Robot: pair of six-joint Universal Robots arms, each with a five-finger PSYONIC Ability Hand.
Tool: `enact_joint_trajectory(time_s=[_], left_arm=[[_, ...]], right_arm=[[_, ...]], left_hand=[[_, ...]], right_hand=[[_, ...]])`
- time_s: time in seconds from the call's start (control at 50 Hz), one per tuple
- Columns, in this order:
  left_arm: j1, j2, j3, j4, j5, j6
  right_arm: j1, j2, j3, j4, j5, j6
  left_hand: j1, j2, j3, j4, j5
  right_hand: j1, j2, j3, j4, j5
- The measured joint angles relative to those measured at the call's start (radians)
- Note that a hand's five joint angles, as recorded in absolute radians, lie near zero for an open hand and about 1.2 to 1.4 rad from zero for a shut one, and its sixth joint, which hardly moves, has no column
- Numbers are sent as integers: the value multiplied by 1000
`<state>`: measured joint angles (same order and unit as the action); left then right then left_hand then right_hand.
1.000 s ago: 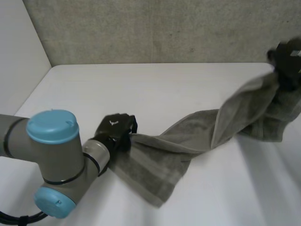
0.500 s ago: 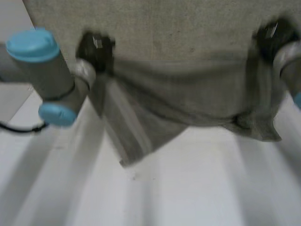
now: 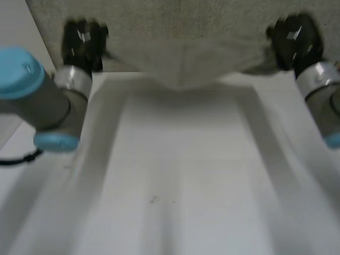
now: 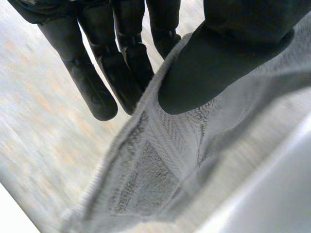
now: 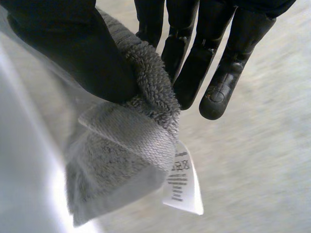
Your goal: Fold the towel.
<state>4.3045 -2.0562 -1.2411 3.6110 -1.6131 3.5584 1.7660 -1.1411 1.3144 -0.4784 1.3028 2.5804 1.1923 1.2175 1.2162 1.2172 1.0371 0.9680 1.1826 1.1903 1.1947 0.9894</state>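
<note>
A grey towel (image 3: 186,64) hangs stretched between my two raised hands, high over the far side of the white table (image 3: 180,175). My left hand (image 3: 82,42) pinches one end of its top edge; in the left wrist view the thumb (image 4: 218,63) presses the towel (image 4: 160,165) against the fingers (image 4: 97,82). My right hand (image 3: 295,42) pinches the other end. The right wrist view shows the thumb (image 5: 82,53) clamping a bunched corner of the towel (image 5: 126,145), with a white label (image 5: 183,187) dangling from it.
A grey wall (image 3: 186,24) rises right behind the towel and both hands. A pale side wall (image 3: 16,69) stands to the left of the table. Both forearms (image 3: 42,101) reach forward along the table's sides.
The left hand has risen level with the right. The towel, twisted and partly resting on the table a second ago, has been lifted off it and now hangs stretched between them.
</note>
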Motion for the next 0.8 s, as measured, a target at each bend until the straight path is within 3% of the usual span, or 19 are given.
enact_joint_trajectory(time_s=[0.08,0.28,0.4,0.5,0.58,0.7,0.8], left_arm=[[6,-22,-198,70,35,3],[19,-121,-385,121,88,21],[50,-67,-471,-61,79,129],[91,98,-575,-355,57,310],[98,246,-624,-530,56,370],[102,383,-628,-625,68,384],[102,360,-582,-564,96,381]], right_arm=[[-1,33,139,19,-46,3],[8,97,249,205,-33,-100],[3,52,243,435,37,-230],[-20,-56,256,692,139,-337],[-38,-144,274,858,164,-402],[-41,-215,281,924,161,-441],[-33,-195,275,865,158,-443]], left_hand=[[0,0,0,0,0],[0,0,0,0,0],[0,0,0,0,0],[1,0,0,0,0],[1,0,0,0,0],[2,1,0,0,0],[6,0,0,0,1]], right_hand=[[0,0,0,0,0],[0,0,0,0,0],[0,0,0,0,0],[0,0,0,0,0],[0,0,0,0,0],[0,0,0,0,0],[0,0,0,0,0]])
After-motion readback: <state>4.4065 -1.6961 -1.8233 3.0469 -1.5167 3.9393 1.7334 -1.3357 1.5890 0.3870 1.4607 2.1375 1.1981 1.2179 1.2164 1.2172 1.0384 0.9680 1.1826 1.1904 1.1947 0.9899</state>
